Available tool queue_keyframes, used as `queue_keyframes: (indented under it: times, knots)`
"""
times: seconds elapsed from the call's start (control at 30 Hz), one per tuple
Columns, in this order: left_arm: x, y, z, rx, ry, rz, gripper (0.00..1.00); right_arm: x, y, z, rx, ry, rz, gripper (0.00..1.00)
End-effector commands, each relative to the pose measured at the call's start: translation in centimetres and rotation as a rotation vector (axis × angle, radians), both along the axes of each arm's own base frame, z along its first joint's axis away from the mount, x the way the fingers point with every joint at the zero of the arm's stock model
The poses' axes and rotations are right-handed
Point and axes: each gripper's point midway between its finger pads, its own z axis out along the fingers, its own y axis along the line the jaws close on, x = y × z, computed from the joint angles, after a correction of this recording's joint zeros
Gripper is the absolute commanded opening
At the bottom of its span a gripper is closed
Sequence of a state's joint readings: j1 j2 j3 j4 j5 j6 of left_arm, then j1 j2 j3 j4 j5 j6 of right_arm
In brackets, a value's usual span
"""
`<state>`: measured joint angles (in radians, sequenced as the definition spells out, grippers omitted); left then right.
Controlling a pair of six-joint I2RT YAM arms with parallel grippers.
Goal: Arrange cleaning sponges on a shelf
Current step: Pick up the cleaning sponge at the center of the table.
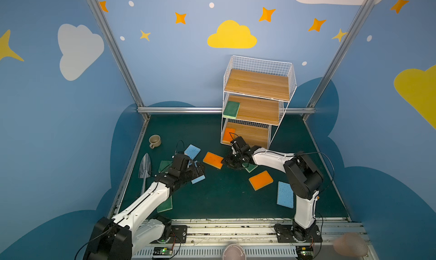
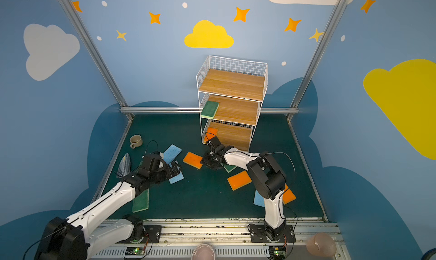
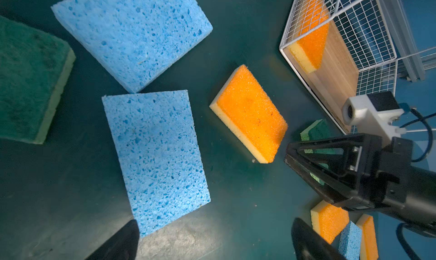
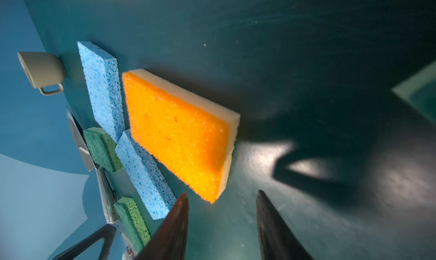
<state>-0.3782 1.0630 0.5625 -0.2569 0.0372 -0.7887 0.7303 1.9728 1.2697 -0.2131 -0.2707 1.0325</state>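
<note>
Two sponges are on the shelf (image 1: 257, 85) at this point: a green sponge (image 1: 231, 109) at the left end of the middle board and an orange sponge (image 1: 228, 133) at the left end of the bottom board. The shelf stands by the far edge of the surface (image 1: 224, 199), a bit right of the middle.

We see the right gripper (image 4: 221, 197) low over the surface just in front of the shelf. Its jaws are partway apart with nothing between them, and the tips sit right at the corner of a loose orange sponge (image 4: 179, 133). A half-hidden green sponge (image 1: 250, 168) pokes out from under it in both top views.

The left gripper (image 3: 215, 224) is spread wide and empty. It hangs over a blue sponge (image 3: 155, 157), with a second blue sponge (image 3: 132, 34) just beside that and a dark green sponge (image 3: 28, 79) close by.

The rest lie flat on the surface: two more orange ones (image 1: 260, 180) and a third blue sponge (image 1: 285, 194) toward the right edge, plus a green one under the left arm (image 1: 165, 205) near the front-left corner. The mug (image 1: 155, 141) and trowel (image 1: 145, 169) sit along the left edge.
</note>
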Motion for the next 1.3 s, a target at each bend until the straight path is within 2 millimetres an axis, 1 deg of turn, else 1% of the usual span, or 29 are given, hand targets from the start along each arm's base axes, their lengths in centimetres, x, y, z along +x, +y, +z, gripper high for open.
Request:
queue_keyframes:
  times: [0.0,0.13,0.3,0.47,0.53,0.57,0.67,0.73,0.8,0.87,0.9,1.0,1.13,1.2,1.27]
  knots:
    - [-0.3,0.4,-0.3,0.016,0.007,-0.003,0.99,0.6,0.8,-0.2,0.007,-0.005,-0.009,0.45]
    - [-0.4,0.5,-0.2,0.016,0.009,0.000,1.00,0.9,1.1,-0.9,0.001,0.003,-0.013,0.39]
    - [-0.5,0.8,0.2,0.018,0.006,0.010,0.99,1.2,1.1,-2.0,-0.007,0.014,-0.018,0.27]
    - [-0.7,0.8,1.0,0.018,-0.009,-0.003,0.99,1.4,1.0,-2.4,-0.012,0.008,-0.012,0.09]
    - [-0.8,0.7,1.5,0.013,-0.021,-0.018,0.99,1.5,0.9,-2.2,-0.012,0.001,-0.007,0.01]
    - [-0.8,0.5,1.7,0.006,-0.030,-0.030,1.00,1.5,0.8,-2.2,-0.011,0.001,-0.004,0.00]
    - [-0.9,-0.2,2.8,-0.024,-0.072,-0.075,0.98,1.5,0.1,-1.3,-0.006,-0.019,0.012,0.00]
    - [-0.9,-0.8,3.7,-0.046,-0.103,-0.112,0.97,1.3,-0.3,-0.3,0.002,-0.043,0.037,0.00]
    - [-0.8,-1.5,4.4,-0.064,-0.123,-0.154,0.91,0.9,-1.0,1.0,0.008,-0.074,0.077,0.00]
    - [-0.5,-2.3,4.9,-0.084,-0.133,-0.195,0.80,0.4,-1.7,2.3,0.011,-0.099,0.124,0.00]
    - [-0.3,-2.7,4.9,-0.089,-0.129,-0.212,0.72,0.0,-1.9,3.0,0.021,-0.113,0.163,0.00]
    - [-0.2,-4.4,4.6,-0.143,-0.098,-0.283,0.58,-1.5,-2.9,4.7,0.022,-0.133,0.279,0.00]
    - [0.3,-7.5,4.5,-0.210,-0.087,-0.392,0.46,-3.9,-4.7,6.0,-0.020,-0.154,0.410,0.00]
    - [0.4,-9.0,4.2,-0.186,-0.078,-0.437,0.43,-4.7,-5.7,6.2,-0.048,-0.159,0.435,0.00]
    - [0.5,-10.2,3.8,-0.171,-0.064,-0.467,0.42,-5.1,-6.6,6.4,-0.063,-0.166,0.438,0.00]
